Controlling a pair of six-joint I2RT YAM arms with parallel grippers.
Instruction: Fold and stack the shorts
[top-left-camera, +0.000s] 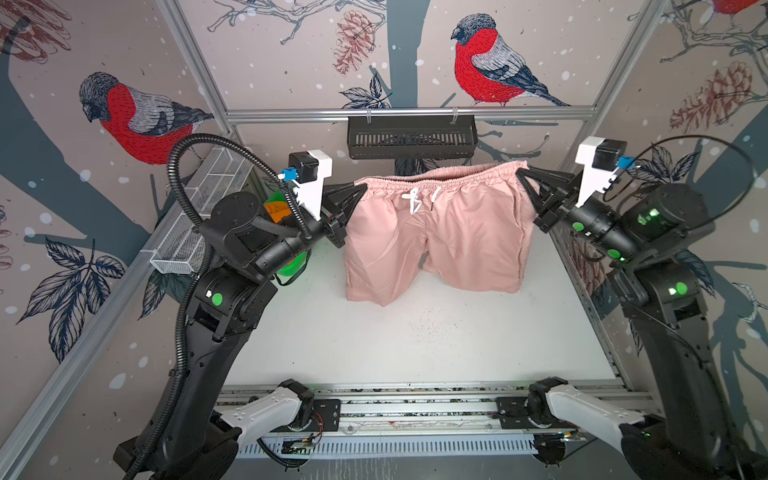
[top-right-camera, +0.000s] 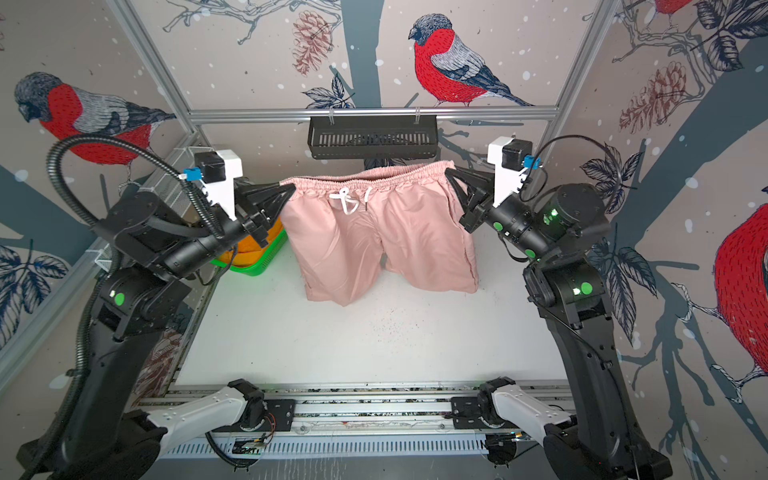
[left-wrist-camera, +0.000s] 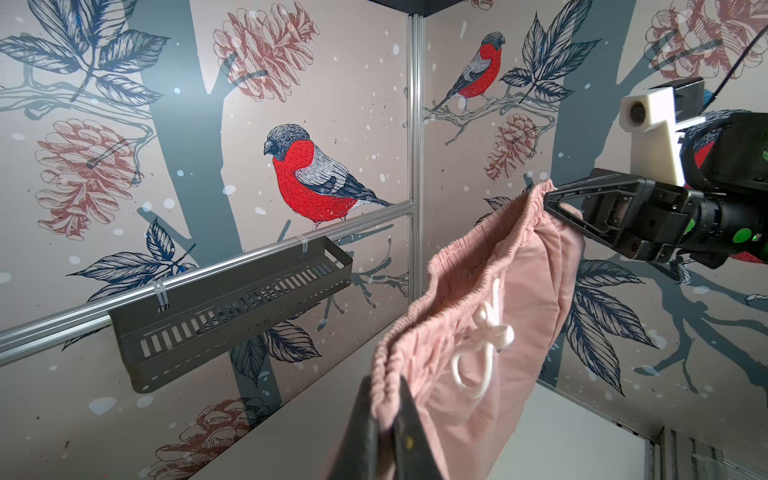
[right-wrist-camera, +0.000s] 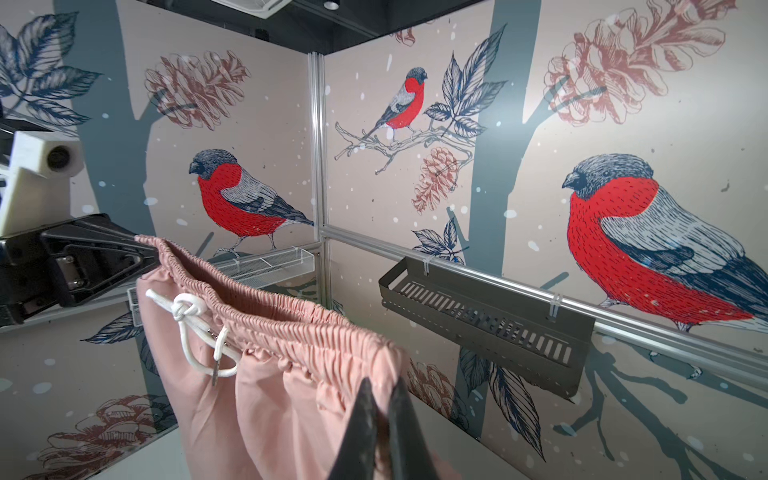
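In both top views the left gripper (top-left-camera: 360, 188) and right gripper (top-left-camera: 522, 173) hold the pink shorts (top-left-camera: 436, 237) spread above the table (top-left-camera: 415, 345), probably to lay them flat; the orange shorts (top-right-camera: 245, 249) sit in the green basket (top-right-camera: 268, 264); in the left wrist view the jaws pinch the waistband (left-wrist-camera: 386, 374); the right wrist view shows likewise.

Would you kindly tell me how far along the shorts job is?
Done: nothing folded or stacked yet. In hand: the pink shorts hang by the waistband down to about the table, left pincer and right pincer each shut on one end. Left: fold them, then the orange shorts in the basket, and stack both.
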